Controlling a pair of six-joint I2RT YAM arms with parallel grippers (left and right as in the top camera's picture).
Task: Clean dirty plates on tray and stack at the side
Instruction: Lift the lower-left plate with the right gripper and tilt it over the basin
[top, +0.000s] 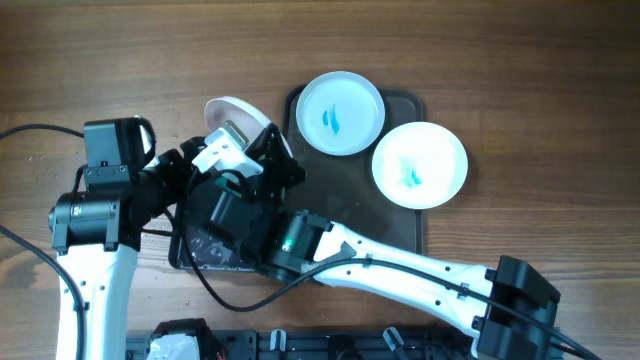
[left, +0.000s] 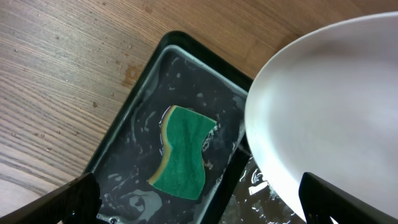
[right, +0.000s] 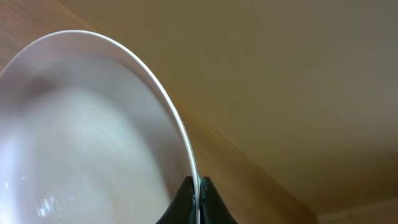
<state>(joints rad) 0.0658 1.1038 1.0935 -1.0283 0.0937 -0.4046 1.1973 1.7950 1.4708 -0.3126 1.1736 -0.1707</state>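
Observation:
Two plates with teal smears, one (top: 340, 112) at the back and one (top: 420, 165) to its right, lie on the dark brown tray (top: 395, 220). My right gripper (right: 198, 186) is shut on the rim of the third plate (right: 93, 137), holding it tilted on edge left of the tray (top: 235, 110). No smear shows on it. The same plate fills the right of the left wrist view (left: 329, 106). My left gripper (left: 199, 208) is open and empty, above the green sponge (left: 181, 152) lying in the wet basin.
The smaller black tray (left: 124, 106) with the silvery wet basin (top: 190, 255) sits under both arms, left of the brown tray. Bare wooden table lies to the left and behind. Cables run along the front left.

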